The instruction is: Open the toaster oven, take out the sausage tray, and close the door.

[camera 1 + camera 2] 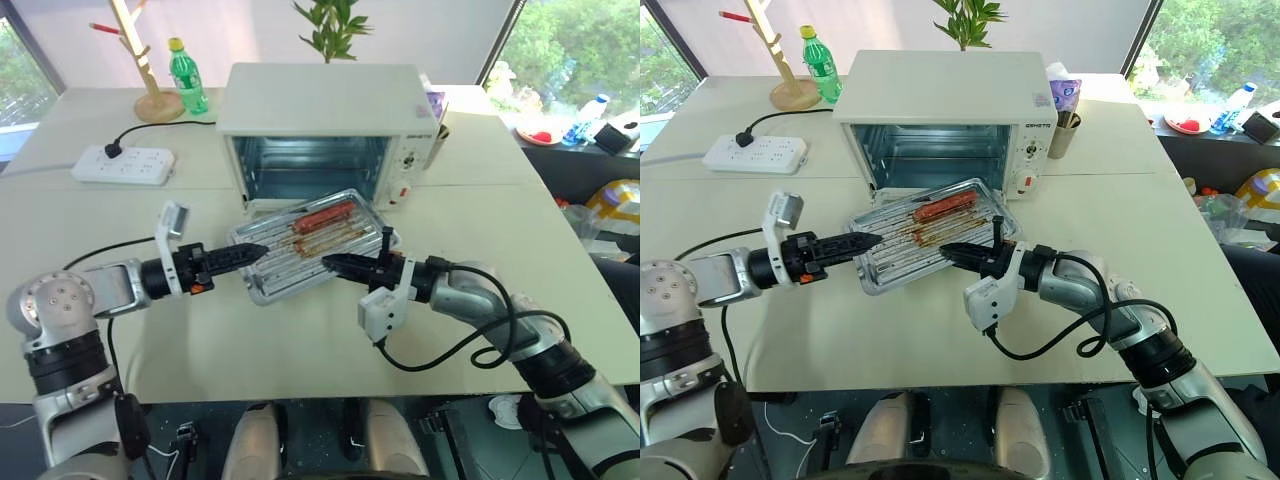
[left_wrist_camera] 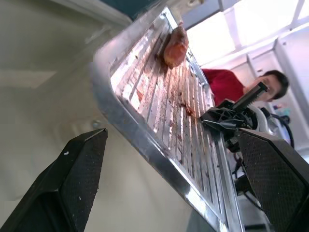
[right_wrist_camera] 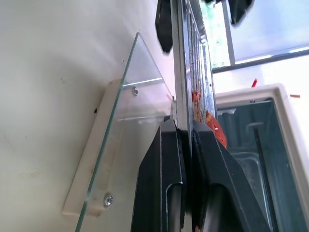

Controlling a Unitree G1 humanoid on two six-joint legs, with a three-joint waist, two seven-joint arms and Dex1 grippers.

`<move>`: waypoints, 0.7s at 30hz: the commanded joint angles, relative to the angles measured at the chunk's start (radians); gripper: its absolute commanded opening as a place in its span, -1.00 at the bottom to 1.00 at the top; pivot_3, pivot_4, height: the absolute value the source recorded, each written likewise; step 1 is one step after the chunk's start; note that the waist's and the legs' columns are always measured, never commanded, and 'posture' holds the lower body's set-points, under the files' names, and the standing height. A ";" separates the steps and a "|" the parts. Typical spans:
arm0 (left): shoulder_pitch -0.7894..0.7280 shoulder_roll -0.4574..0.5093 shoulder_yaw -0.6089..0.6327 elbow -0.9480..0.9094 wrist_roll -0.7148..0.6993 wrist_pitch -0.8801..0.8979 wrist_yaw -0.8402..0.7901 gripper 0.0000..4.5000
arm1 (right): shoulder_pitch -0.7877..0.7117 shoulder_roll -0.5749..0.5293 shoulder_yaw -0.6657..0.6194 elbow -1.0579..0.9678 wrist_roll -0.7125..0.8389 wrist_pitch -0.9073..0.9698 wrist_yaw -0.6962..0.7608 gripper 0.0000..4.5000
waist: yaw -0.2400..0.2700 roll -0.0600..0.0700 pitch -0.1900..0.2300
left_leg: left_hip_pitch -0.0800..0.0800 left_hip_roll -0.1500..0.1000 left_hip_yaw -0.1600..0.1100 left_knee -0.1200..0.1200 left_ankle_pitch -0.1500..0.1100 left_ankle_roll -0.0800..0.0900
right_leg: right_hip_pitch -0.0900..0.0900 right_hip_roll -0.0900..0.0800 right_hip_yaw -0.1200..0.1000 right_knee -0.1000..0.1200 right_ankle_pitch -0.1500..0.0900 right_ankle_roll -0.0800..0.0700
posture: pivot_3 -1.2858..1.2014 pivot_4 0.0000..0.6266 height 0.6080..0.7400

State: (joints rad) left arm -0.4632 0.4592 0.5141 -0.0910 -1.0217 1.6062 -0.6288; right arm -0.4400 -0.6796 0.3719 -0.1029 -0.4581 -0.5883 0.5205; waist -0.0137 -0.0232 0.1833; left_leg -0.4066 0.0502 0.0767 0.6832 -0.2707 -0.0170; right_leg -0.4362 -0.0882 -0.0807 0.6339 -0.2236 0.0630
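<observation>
One claw does all the holding: right claw [image 1: 333, 264] pinches the sausage tray [image 1: 300, 245] rim, out over the open door [image 3: 104, 159]. Left claw [image 1: 255, 251] wide, w/ no grip. Tray could tip; sausage [image 1: 323, 216] rolls off.

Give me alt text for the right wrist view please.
The right gripper is shut on the rim of the sausage tray, seen edge-on. Beneath it lies the open glass door, with the toaster oven cavity beyond.
</observation>
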 commanded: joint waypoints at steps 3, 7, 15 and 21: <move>0.006 -0.012 -0.003 -0.003 -0.141 0.008 0.091 1.00 | -0.019 0.008 -0.035 -0.036 0.022 -0.019 0.004 -0.97 | 0.000 0.000 0.000 | 0.000 0.001 0.000 0.000 0.000 0.000 | 0.000 0.000 0.000 0.000 0.000 0.000 | 0.03 -0.52 0.73; 0.016 -0.002 -0.015 0.007 -0.227 0.008 0.130 1.00 | -0.013 0.009 -0.037 -0.039 0.018 -0.016 0.005 -0.97 | 0.001 0.000 0.000 | 0.001 0.000 0.000 0.000 0.000 -0.001 | 0.000 0.000 0.000 0.000 0.000 0.000 | 0.03 -0.52 0.73; 0.024 -0.034 -0.014 0.057 -0.331 0.008 0.243 -0.46 | -0.011 0.008 -0.045 -0.039 0.014 -0.014 0.000 -1.00 | 0.003 0.000 0.000 | 0.001 0.000 0.000 0.000 0.000 -0.001 | 0.001 0.000 0.000 0.000 0.000 0.000 | 0.03 -0.52 0.73; 0.034 -0.058 -0.019 0.099 -0.446 -0.010 0.354 -0.98 | -0.010 0.005 -0.059 -0.041 0.013 -0.019 0.007 -1.00 | 0.002 0.000 0.000 | 0.001 0.000 0.000 0.000 0.001 -0.001 | 0.001 0.000 0.000 0.000 0.000 0.000 | 0.03 -0.52 0.73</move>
State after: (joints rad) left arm -0.4330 0.4033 0.4962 0.0289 -1.4139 1.6040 -0.3092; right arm -0.4400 -0.6821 0.3497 -0.1033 -0.4876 -0.6075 0.5363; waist -0.0114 -0.0233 0.1833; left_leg -0.4056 0.0501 0.0763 0.6831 -0.2701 -0.0180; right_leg -0.4352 -0.0886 -0.0808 0.6341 -0.2236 0.0628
